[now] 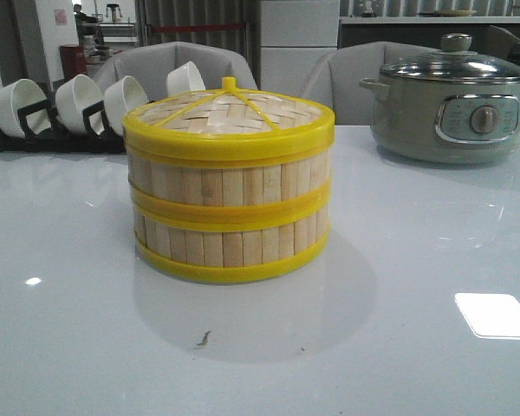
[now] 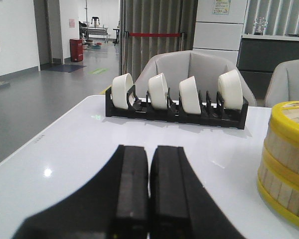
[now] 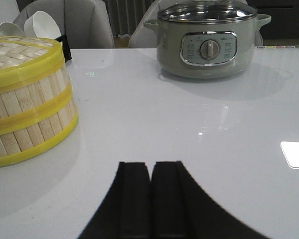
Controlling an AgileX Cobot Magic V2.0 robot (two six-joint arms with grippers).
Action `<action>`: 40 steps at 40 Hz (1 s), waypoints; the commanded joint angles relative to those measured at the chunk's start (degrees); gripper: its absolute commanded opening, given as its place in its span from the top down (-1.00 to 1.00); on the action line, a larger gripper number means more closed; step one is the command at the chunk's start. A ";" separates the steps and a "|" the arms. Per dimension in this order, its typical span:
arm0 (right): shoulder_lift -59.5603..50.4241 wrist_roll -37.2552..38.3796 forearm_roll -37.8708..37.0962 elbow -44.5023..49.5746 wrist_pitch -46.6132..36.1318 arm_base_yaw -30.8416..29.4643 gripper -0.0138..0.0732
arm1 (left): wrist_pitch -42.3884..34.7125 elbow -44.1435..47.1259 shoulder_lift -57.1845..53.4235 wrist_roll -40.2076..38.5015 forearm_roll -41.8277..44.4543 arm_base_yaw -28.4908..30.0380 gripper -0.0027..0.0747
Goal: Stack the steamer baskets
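Two steamer baskets stand stacked in the middle of the white table, the upper basket (image 1: 230, 182) resting on the lower basket (image 1: 231, 244), with the woven bamboo lid (image 1: 229, 114) on top. The same stack (image 2: 285, 164) shows at the edge of the left wrist view, and the stack (image 3: 27, 102) appears again in the right wrist view. My left gripper (image 2: 149, 152) is shut with nothing in it, apart from the stack over bare table. My right gripper (image 3: 150, 167) is also shut and empty, on the stack's other side. Neither gripper shows in the front view.
A black rack (image 1: 52, 130) holding several white bowls stands at the back left. A grey-green electric pot (image 1: 451, 104) with a glass lid sits at the back right. Grey chairs stand behind the table (image 1: 399, 329).
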 commanded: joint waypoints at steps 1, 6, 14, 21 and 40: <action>-1.16 0.14 -0.08 -0.84 -5.31 0.04 0.57 | -4.87 0.03 -0.69 0.06 0.02 -0.30 0.70; -1.16 0.14 0.22 -0.84 -5.63 0.04 0.57 | -4.87 0.03 -0.69 0.06 0.02 -0.30 0.70; -1.16 -1.51 3.00 -0.84 -5.63 0.04 0.57 | -4.87 0.03 -0.69 0.06 0.02 -0.30 0.70; -1.16 -1.74 3.05 -0.84 -5.81 0.04 0.57 | -4.87 0.03 -0.69 0.06 0.02 -0.30 0.70; -1.16 -5.53 4.76 -0.84 -7.03 0.04 0.57 | -4.87 0.03 -0.69 0.06 0.02 -0.30 0.70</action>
